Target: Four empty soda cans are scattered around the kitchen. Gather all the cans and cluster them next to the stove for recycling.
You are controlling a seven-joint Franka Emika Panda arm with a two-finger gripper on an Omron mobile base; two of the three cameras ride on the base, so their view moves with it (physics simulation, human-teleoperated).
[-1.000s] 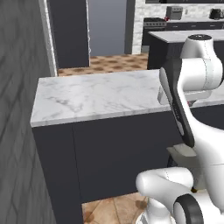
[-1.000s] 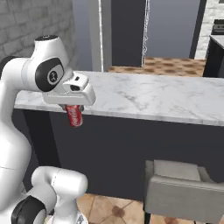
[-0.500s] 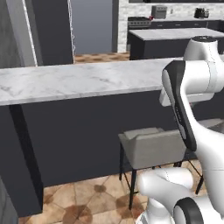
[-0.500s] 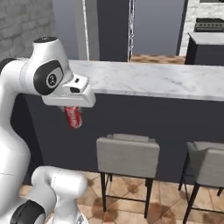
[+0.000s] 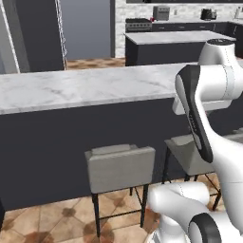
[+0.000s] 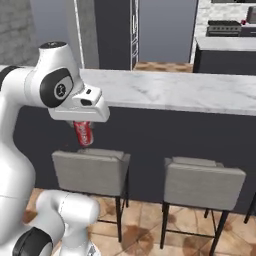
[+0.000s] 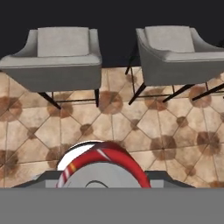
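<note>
The gripper (image 6: pixel 84 131) hangs below the white hand, its jaws pinching a red soda can (image 6: pixel 83 133) that stands upright in the air, well clear of the marble surface (image 6: pixel 190 90) behind it. In the hand view the can's silver top and red rim (image 7: pixel 101 168) sit at the bottom, over the brown tile floor (image 7: pixel 131 131). The whole picture has shifted since half a second ago — the base has driven, not the things: two grey stools (image 6: pixel 90 172) now stand under the surface's dark front, and the stove (image 5: pixel 138 24) shows far off, at the back wall — well apart from the can. The grip on the can is unchanged.
</note>
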